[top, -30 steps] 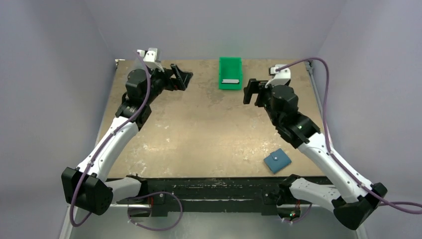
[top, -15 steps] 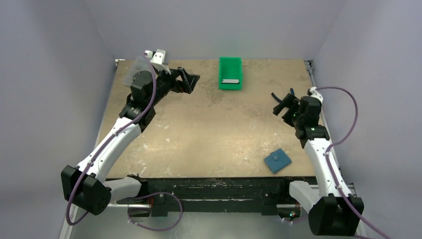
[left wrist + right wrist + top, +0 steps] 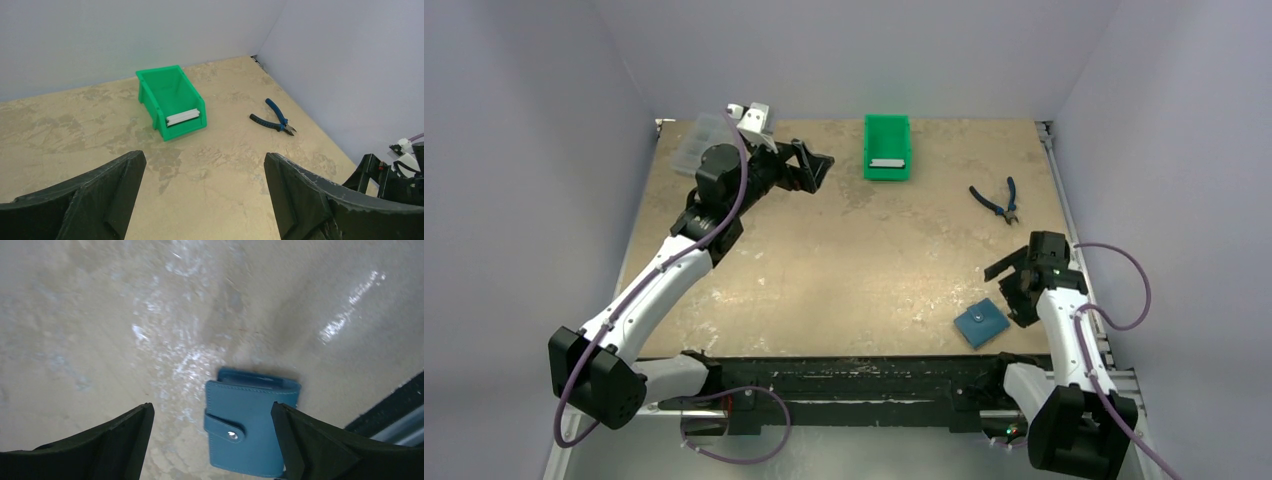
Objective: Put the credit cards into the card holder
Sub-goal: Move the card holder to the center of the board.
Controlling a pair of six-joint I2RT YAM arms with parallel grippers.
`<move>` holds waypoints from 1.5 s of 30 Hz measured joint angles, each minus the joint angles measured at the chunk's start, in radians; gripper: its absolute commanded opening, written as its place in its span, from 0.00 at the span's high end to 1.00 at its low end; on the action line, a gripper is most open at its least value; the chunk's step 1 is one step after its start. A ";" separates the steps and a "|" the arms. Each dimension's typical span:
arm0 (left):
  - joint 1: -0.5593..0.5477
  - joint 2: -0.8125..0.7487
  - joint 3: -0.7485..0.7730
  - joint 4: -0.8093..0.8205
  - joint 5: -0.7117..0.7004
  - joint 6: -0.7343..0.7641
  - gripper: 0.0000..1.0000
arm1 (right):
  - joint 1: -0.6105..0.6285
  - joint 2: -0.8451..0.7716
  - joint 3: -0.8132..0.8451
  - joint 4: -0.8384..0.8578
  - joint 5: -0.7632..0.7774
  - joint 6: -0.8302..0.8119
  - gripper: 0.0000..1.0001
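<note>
Teal-blue card holder (image 3: 981, 323) lies shut on the tan table (image 3: 844, 260), near the front edge and right of centre. Flap fastened, silver stud (image 3: 232, 436) facing up.

Your right gripper (image 3: 1002, 295) hangs just beside the card holder on its right side, fingers spread wide and gripping nothing. Right wrist view: the holder sits low in the gap between the two fingers, off-centre. It is well clear of the finger on the left of that picture. Its other edge runs in behind the finger (image 3: 310, 440) on the right of the picture. You cannot tell from these views whether that finger touches the holder or only stands above it.

Credit cards (image 3: 183, 116): a thin pale stack inside the green bin (image 3: 150, 95), lying against the bin's low front lip. The bin stands at the far edge of the table, about mid-width, well apart from the card holder.

Your left gripper (image 3: 817, 168) is raised over the far left of the table and faces the bin, fingers released and wide with nothing held. Left wrist view: the bin and cards lie ahead, beyond the fingertips, roughly in line with the gap and slightly toward the left finger. Neither finger is near them.

Blue-handled pliers (image 3: 996, 200) lie flat on the right side of the table, between the bin and your right gripper and touching neither.

Clear compartment box (image 3: 692, 145) sits at the far-left corner, partly hidden behind the left arm
</note>
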 measured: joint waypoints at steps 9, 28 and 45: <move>-0.021 0.013 0.000 -0.001 -0.003 -0.001 0.03 | 0.026 0.104 -0.021 -0.064 0.003 -0.019 0.01; -0.037 0.153 0.000 -0.021 -0.017 -0.113 0.06 | 0.798 0.542 0.329 0.311 -0.052 -0.072 0.06; -0.216 0.246 -0.423 0.122 0.220 -0.517 0.31 | 0.573 0.349 -0.065 0.413 -0.446 -0.286 0.37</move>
